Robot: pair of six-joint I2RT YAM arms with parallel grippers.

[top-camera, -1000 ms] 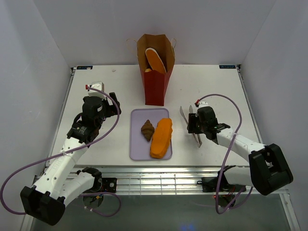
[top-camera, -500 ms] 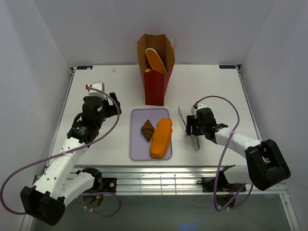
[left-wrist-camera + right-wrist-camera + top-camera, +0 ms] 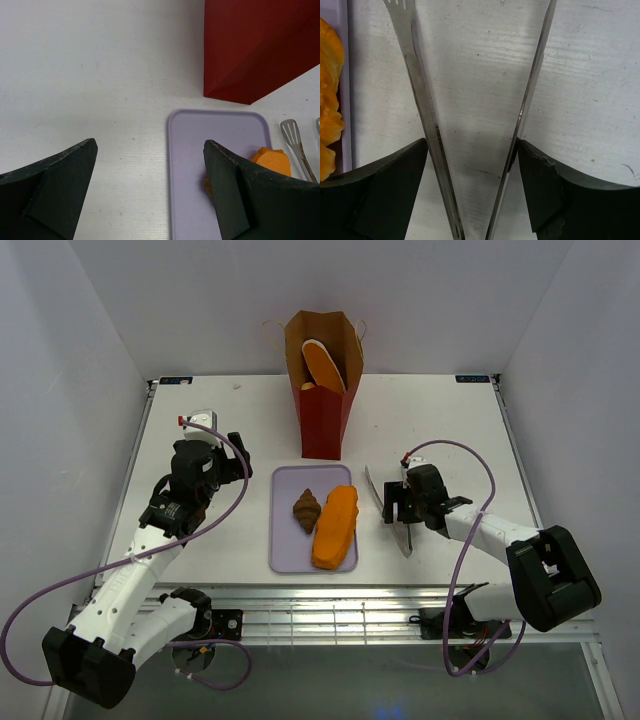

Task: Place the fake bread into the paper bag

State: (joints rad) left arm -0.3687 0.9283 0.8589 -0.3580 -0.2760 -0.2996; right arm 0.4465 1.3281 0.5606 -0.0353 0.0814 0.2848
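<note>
The paper bag stands upright at the back centre with an orange oval loaf inside; its red base shows in the left wrist view. A brown croissant and a long orange loaf lie on the lavender tray. My right gripper is opening around metal tongs just right of the tray; the tong arms spread apart between my fingers, with the loaf at the left edge. My left gripper is open and empty left of the tray.
The table's side walls stand close on both sides. The tong tips and the orange loaf show at the right of the left wrist view. Purple cables loop beside both arms.
My right gripper has moved left with the tongs, closer to the tray's right edge. The left arm and the bread have not moved.
</note>
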